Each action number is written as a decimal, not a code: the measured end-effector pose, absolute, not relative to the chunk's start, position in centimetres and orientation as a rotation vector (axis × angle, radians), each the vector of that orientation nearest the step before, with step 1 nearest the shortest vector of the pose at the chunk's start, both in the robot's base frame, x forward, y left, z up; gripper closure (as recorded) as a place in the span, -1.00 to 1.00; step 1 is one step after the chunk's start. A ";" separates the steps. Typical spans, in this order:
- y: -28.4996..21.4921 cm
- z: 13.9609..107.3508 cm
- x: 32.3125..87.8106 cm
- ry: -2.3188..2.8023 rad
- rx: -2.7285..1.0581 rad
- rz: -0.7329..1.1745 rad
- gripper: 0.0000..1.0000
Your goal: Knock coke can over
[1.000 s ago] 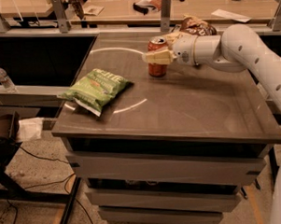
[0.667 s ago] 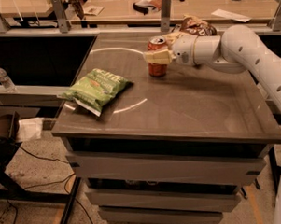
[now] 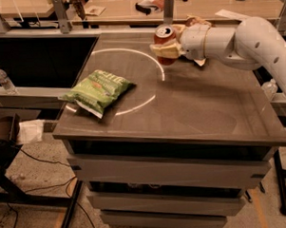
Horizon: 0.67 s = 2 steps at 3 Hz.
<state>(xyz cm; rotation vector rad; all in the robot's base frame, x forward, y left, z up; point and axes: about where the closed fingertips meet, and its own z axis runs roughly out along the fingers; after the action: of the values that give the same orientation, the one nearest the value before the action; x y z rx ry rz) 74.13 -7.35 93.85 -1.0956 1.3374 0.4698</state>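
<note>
One coke can (image 3: 164, 38) is held up off the table near the table's (image 3: 190, 109) far edge, pinched between the fingers of the gripper (image 3: 163, 49). One green chip bag (image 3: 97, 91) lies sealed near the left edge, and a second bag (image 3: 196, 22) peeks out behind the gripper.

Coke can (image 3: 164, 37): red, silver top. Gripper (image 3: 167, 48) at the can, far edge of table (image 3: 195, 113): cream, on white arm (image 3: 254, 39). Chip bag (image 3: 98, 89): green, white lettering. Tabletop: grey-brown, pale ring marking.
</note>
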 end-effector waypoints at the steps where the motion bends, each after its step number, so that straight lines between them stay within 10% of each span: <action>1: -7.8 95.5 73.2 1.208 -1.226 0.310 1.00; 2: -8.0 96.1 72.2 1.092 -1.423 0.159 1.00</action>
<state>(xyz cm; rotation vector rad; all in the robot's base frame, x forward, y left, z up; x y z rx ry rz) 72.16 -8.00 96.05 -1.4230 1.0921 0.1593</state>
